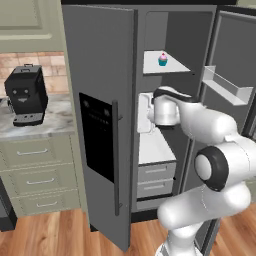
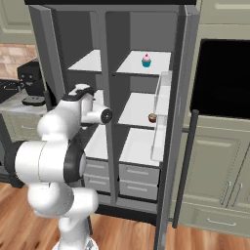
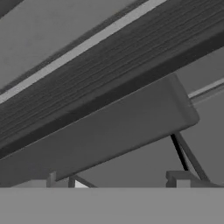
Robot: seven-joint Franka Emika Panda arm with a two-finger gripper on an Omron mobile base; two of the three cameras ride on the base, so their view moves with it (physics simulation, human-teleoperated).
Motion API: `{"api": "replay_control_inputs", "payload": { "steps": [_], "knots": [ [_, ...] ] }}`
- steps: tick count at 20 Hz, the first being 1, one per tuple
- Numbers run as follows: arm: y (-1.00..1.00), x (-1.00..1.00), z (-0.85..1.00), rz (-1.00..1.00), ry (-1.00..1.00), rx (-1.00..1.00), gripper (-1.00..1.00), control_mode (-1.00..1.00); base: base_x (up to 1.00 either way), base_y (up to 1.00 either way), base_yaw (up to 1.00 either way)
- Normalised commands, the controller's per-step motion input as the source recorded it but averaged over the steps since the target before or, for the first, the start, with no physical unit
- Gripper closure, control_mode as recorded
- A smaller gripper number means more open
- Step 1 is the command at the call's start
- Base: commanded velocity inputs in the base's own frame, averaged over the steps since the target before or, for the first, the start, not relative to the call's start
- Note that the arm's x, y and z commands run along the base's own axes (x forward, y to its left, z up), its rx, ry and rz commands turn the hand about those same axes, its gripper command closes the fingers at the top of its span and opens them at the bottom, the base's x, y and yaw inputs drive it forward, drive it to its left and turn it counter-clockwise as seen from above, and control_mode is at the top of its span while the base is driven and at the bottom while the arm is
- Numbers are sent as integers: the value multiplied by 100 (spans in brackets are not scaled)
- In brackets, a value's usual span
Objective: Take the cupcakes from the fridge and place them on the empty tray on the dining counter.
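The fridge [image 1: 100, 125] stands open, with no readable writing on it. A teal-wrapped, pink-frosted cupcake [image 1: 162, 59] sits on the top shelf [image 1: 172, 67]; a darker cupcake [image 2: 152, 117] sits one shelf lower. The tool [image 3: 116, 183], inside the fridge, is spread wide and holds nothing.

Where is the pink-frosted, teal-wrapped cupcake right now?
The pink-frosted, teal-wrapped cupcake stands on the top white shelf inside the open grey fridge, above the robot's arm, in both base views.
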Motion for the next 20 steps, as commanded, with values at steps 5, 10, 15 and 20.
{"api": "replay_control_inputs", "payload": {
  "steps": [5, 10, 15, 20],
  "knots": [
    [0, 66, -18, 3, 0, 0, -100, -100, 0, 0, 0],
    [9, 13, -15, 9, 0, -3, -100, -100, 0, 0, 0],
    [52, -53, -18, 17, 0, -4, -100, -100, 0, 0, 0],
    [88, -92, -18, 21, -5, -2, -100, -100, 0, 0, 0]
  ]
}}
